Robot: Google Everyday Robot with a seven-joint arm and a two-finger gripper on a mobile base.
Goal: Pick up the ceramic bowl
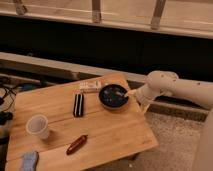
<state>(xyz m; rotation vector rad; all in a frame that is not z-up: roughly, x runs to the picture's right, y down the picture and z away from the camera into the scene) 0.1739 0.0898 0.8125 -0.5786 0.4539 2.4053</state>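
Table (110, 135): one ceramic bowl (113, 96), gripper (131, 93) alongside

The round, shallow, glossy black ceramic bowl (114, 97) shows pale speckles inside. At its right rim sits the cream-white gripper (129, 93), on a white arm (170, 86). The light-tan wooden table (110, 131) has visible grain. On it are a small white cup (38, 126), a flat black rectangular object (78, 105), a reddish-brown oblong object (77, 144), a pale blue cloth (28, 161) and a whitish flat packet (89, 86).
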